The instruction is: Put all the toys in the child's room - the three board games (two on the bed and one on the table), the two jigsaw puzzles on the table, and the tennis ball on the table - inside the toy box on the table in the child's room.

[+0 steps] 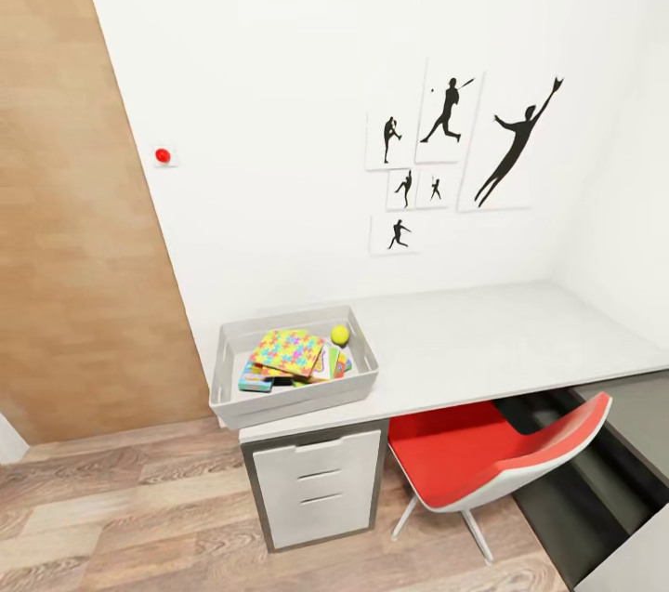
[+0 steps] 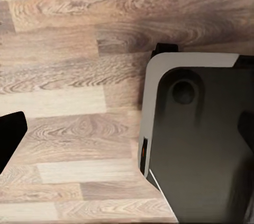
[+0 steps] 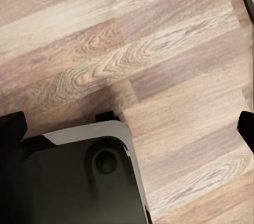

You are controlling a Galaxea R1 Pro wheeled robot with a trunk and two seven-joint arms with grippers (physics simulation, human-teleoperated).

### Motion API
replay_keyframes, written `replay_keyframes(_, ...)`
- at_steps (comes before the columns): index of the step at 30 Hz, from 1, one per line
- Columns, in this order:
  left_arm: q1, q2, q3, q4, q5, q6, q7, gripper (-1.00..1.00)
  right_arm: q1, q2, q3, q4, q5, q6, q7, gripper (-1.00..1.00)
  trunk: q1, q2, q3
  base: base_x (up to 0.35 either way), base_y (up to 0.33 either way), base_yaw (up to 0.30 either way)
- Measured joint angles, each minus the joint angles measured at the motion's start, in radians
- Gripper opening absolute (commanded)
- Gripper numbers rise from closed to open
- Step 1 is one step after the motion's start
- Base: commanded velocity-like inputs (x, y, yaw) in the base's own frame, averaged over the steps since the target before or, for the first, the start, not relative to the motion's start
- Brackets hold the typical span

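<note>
A grey toy box [image 1: 226,367] sits at the left end of the pale table [image 1: 520,332], directly above the white drawer unit [image 1: 316,480], its long side running along the table's front edge. Inside lie a jigsaw puzzle [image 1: 288,351] on top of other colourful flat toys, a board game [image 1: 255,378] at the near left, and the tennis ball [image 1: 340,335] by the far right wall. The rest of the table top looks bare; a red chair [image 1: 492,457] is tucked beneath it.

Both wrist cameras look down at the wood floor [image 2: 69,76] and the robot's dark base [image 2: 201,145]. Dark finger edges show at the frame sides, nothing between them; how wide either claw stands cannot be told. The box lies ahead and slightly left, so the left arm seems the nearer.
</note>
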Motion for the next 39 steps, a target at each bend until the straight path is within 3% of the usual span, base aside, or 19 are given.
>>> replay_keyframes(10,0.018,-0.031,0.001,0.0,0.006,-0.004,0.123,1.0,0.0,0.007,0.001,0.045,0.001,-0.069,0.008,1.0,0.0,0.0,0.017,0.0,0.0,0.0)
replay_keyframes(23,0.04,-0.066,0.004,0.001,0.009,-0.016,0.139,1.0,0.0,0.003,0.013,0.061,0.043,-0.078,0.018,1.0,0.0,0.0,0.038,0.0,0.0,0.0)
replay_keyframes(39,0.044,-0.068,0.008,0.0,0.007,-0.016,0.159,1.0,0.0,0.017,0.016,0.067,0.049,-0.083,0.02,1.0,0.0,0.0,0.051,0.0,0.0,0.0)
